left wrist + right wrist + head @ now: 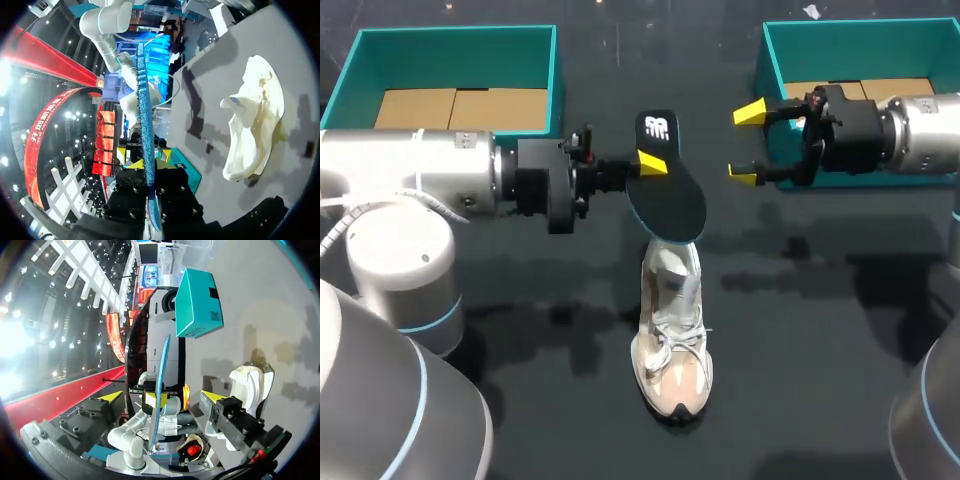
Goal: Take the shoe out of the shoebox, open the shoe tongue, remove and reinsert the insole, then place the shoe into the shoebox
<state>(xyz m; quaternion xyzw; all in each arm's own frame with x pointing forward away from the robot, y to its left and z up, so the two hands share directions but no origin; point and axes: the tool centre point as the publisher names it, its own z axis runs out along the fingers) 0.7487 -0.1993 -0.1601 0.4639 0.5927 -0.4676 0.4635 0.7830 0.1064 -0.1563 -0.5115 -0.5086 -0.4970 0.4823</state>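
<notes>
The left gripper [646, 164] pinches the thin black foam insole [670, 195] above the cream mesh sneaker [672, 340]. The right gripper [747, 145], beyond the sneaker, stands spread. Probably light and floppy, so grip mid-edge.

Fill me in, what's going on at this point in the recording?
The left tool is shut on the insole, holding it in the air over the shoe, which sits out on the table. The right tool is open and empty, in front of the right shoebox. The insole is out of the shoe and not yet back in.
</notes>
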